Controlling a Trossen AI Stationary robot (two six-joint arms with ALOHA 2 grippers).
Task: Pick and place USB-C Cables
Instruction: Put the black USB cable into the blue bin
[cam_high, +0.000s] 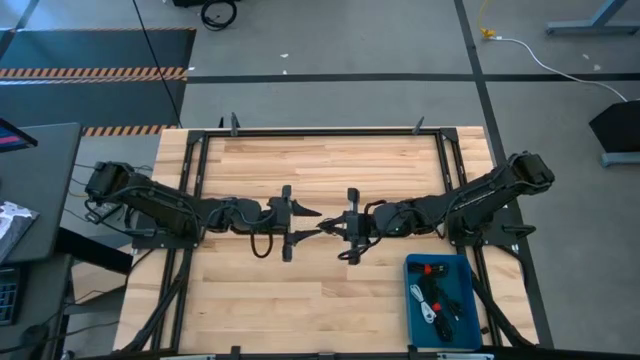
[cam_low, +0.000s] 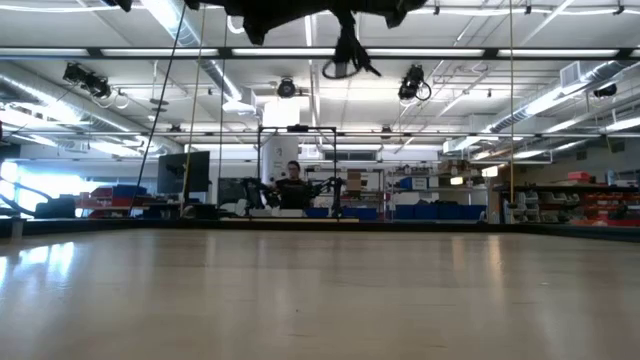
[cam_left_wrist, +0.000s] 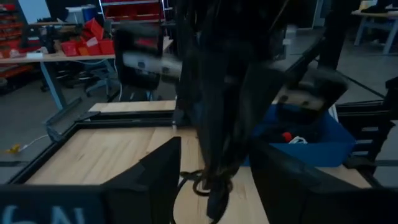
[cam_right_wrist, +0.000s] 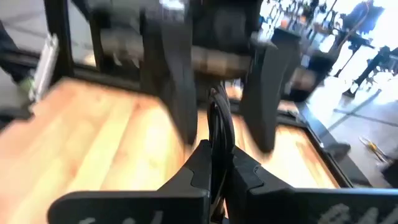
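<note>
**Right gripper (cam_high: 327, 228) clamped on a black cable above table centre; left gripper (cam_high: 310, 224) spread open facing it**

Right gripper: we find its two dark fingers pressed together on a thin black USB-C cable bundle (cam_right_wrist: 217, 115). The right wrist view shows the strands rising from between the closed fingertips. The low view shows the bundle hanging as a small loop high above the table surface, touching nothing below.

Left gripper: we find its fingers standing wide apart and gripping nothing. It faces the right gripper tip to tip over the middle of the table. In the left wrist view the held bundle hangs in the gap between the two spread fingers; we cannot tell whether it touches either of them.

Pale wooden plank table with a black metal frame (cam_high: 260, 300): both arms reach in from opposite sides and meet at its centre.

Blue rectangular plastic tray (cam_high: 470, 262): it sits at the table's near right corner, well apart from both grippers.

Tray contents, as far as the high view allows: a black cable bundle with red bands (cam_high: 432, 268) lies at the far end of the tray, a white cable bundle (cam_high: 425, 310) lies towards the left wall, and further black cable bundles (cam_high: 447, 300) lie beside it. We cannot count the black ones reliably.
</note>
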